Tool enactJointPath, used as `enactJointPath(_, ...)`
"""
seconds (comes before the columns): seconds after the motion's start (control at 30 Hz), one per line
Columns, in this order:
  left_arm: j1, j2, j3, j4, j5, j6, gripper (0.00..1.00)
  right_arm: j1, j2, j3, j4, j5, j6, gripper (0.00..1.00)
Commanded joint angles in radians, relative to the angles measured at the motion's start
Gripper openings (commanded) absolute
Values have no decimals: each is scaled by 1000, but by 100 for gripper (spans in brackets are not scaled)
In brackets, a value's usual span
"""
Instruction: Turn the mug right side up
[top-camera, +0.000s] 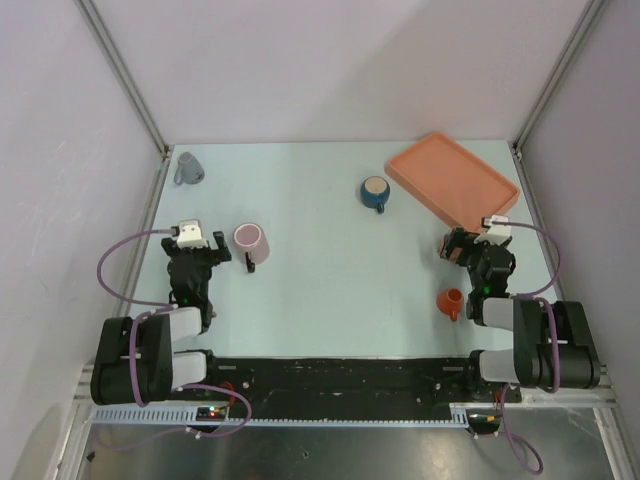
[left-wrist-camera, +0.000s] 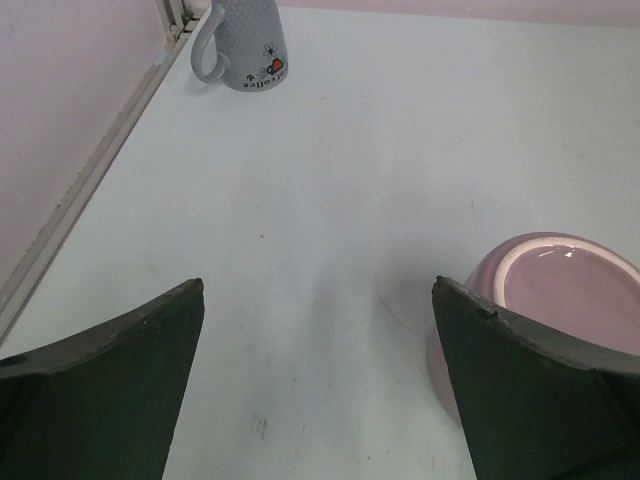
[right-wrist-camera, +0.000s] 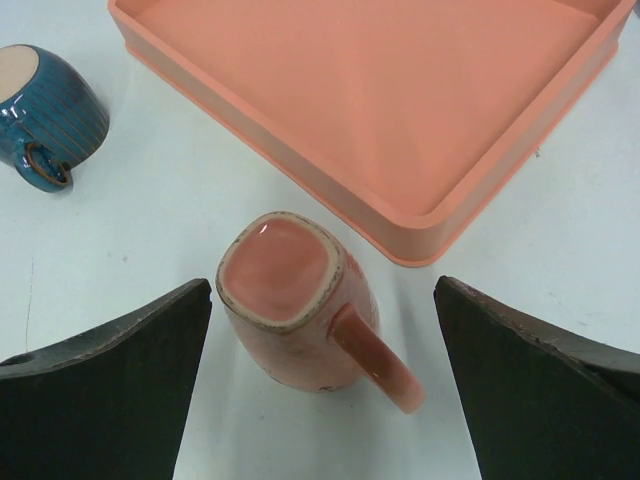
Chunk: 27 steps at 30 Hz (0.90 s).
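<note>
A salmon mug (right-wrist-camera: 300, 310) stands upside down, its square base up and its handle pointing to the near right. It also shows in the top view (top-camera: 452, 302). My right gripper (right-wrist-camera: 322, 283) is open above it, one finger on each side, not touching. A pink mug (left-wrist-camera: 560, 300) stands just right of my open left gripper (left-wrist-camera: 318, 285); it also shows in the top view (top-camera: 249, 243). A grey mug (left-wrist-camera: 245, 45) lies on its side at the far left corner (top-camera: 187, 168). In the top view the left gripper (top-camera: 205, 255) and right gripper (top-camera: 462, 247) are both empty.
An orange tray (top-camera: 470, 200) lies at the back right, its near rim (right-wrist-camera: 330, 190) just beyond the salmon mug. A blue mug (top-camera: 375, 193) stands mid-table, far left in the right wrist view (right-wrist-camera: 55, 100). Frame posts and walls bound the table.
</note>
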Motion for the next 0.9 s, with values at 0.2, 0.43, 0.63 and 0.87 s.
enactJointPath(0.2,4,-23,38,18,23,11,100,-37,-327,173,-398,52,64,100)
enactJointPath(0.43,4,-249,398,-693,490,330,100,28,-446,366,-654,-135,33,100)
enactJointPath(0.63,-85,-246,784,-1588,746,967,100,213,-440,462,-765,-217,-81,100)
enactJointPath(0.87,-425,-217,729,-1943,237,1798,100,334,-422,472,-834,-258,-140,100)
